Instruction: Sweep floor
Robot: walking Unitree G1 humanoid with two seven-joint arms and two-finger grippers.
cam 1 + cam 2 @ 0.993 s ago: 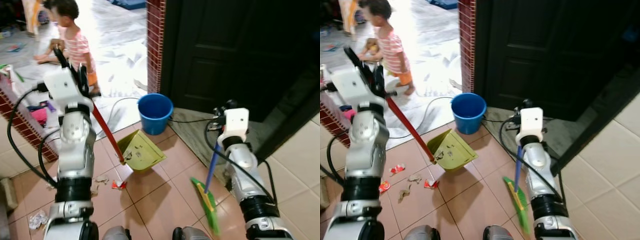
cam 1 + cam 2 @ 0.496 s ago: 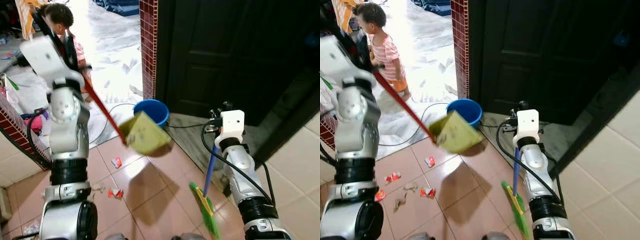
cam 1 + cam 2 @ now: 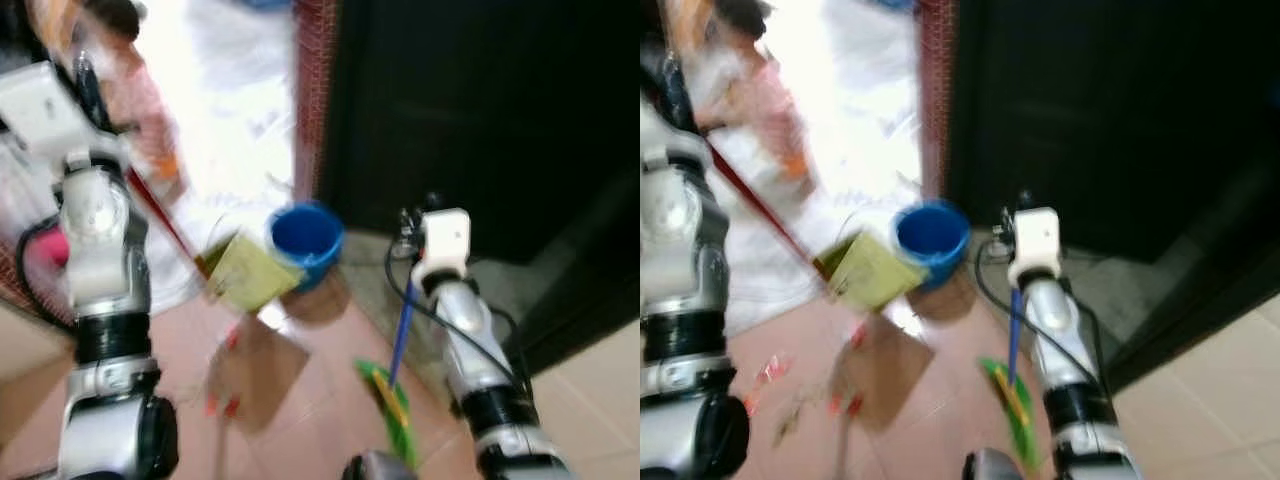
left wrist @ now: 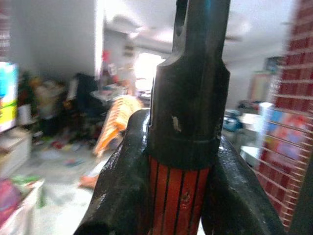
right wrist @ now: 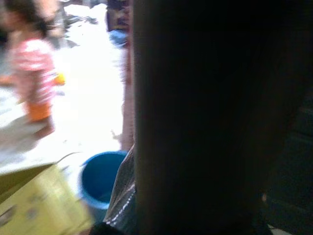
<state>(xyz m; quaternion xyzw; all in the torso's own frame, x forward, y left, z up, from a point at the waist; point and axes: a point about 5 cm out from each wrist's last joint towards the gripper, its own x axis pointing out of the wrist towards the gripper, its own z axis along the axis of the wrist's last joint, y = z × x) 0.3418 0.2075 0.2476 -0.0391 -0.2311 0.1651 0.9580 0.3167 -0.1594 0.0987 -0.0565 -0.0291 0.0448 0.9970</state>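
On the near tiled floor, right of centre, lies the green broom head, its blue handle rising to the right gripper — how that hand's fingers stand on the handle I cannot tell, since its wrist view is dark and blurred. To the left, small red scraps of litter lie on the tiles, blurred. Beyond them the yellow-green dustpan hangs above the floor, tilted, just beside the blue bucket on its left side; whether they touch I cannot tell. The dustpan's red handle slopes up and left to the left gripper, whose two black fingers are closed tight round the ribbed red-and-black grip. Farther off on the left stands a person in a pink striped top and orange shorts, on the bright pale ground — a dark door fills the far right beside a red brick pillar. No writing can be read anywhere.
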